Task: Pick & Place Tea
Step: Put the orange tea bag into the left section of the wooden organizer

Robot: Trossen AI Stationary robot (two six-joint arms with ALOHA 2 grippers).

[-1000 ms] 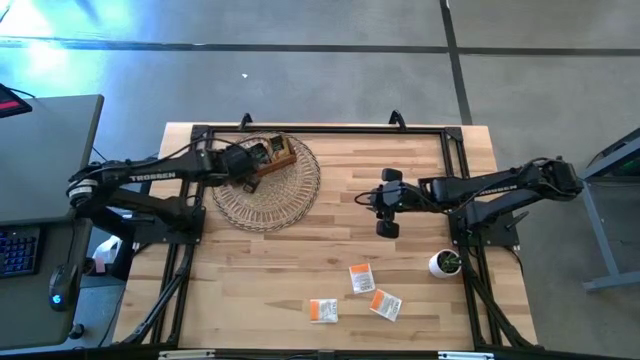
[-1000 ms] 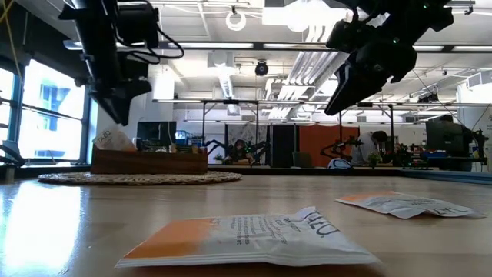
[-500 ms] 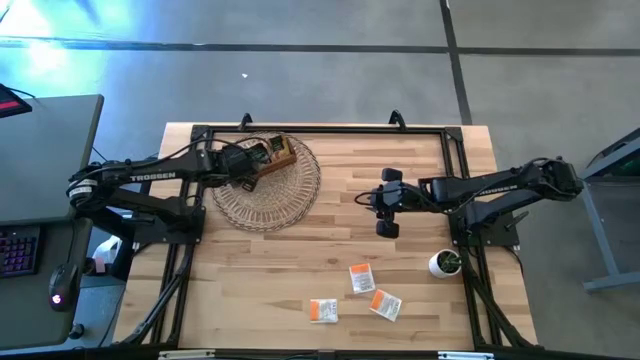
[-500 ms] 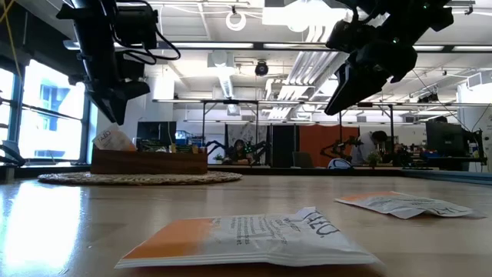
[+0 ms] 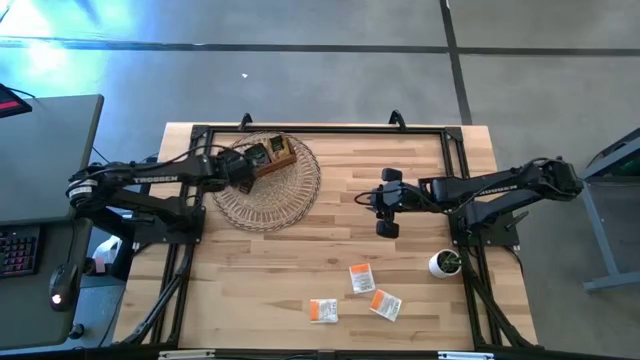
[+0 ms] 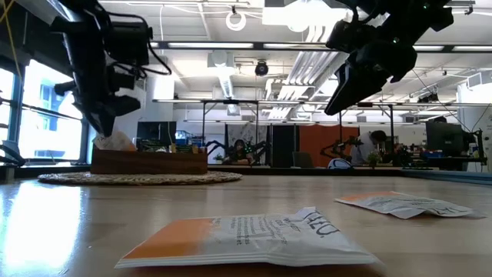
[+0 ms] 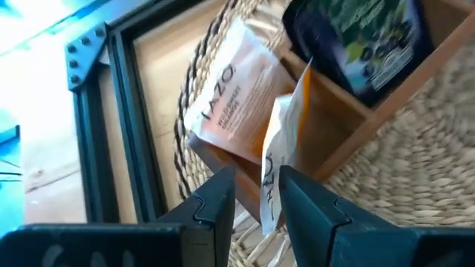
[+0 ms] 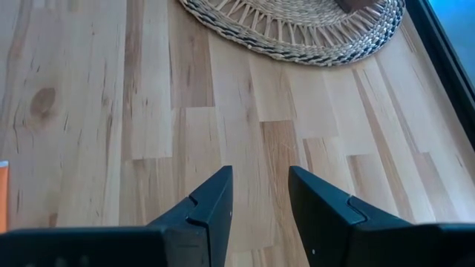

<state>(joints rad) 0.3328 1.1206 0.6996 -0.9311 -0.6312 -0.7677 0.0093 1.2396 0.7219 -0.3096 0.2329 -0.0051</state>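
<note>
Three white-and-orange tea sachets lie flat on the table near its front edge (image 5: 361,278) (image 5: 323,310) (image 5: 386,304); two show in the low view (image 6: 246,235) (image 6: 407,204). The wooden box (image 5: 277,150) stands on the round woven mat (image 5: 285,190) and holds a dark sachet (image 7: 356,37) and white-orange sachets (image 7: 230,104). My left gripper (image 5: 245,175) (image 7: 256,196) is open at the box's left end. One sachet (image 7: 278,148) stands edge-on at that end, seen in the gap between the fingers. My right gripper (image 5: 370,200) (image 8: 260,193) is open and empty, above the bare table.
A small white pot with a plant (image 5: 445,263) stands near the table's right edge, beside the right arm's base. A black frame (image 5: 320,130) runs along the table's far edge and sides. Bare wood lies between the mat and the sachets.
My left gripper has gone a little toward the table's left edge and down, staying at the box's left end. The white-orange sachet at the box's left end has sunk lower into the box. My right arm has kept still.
</note>
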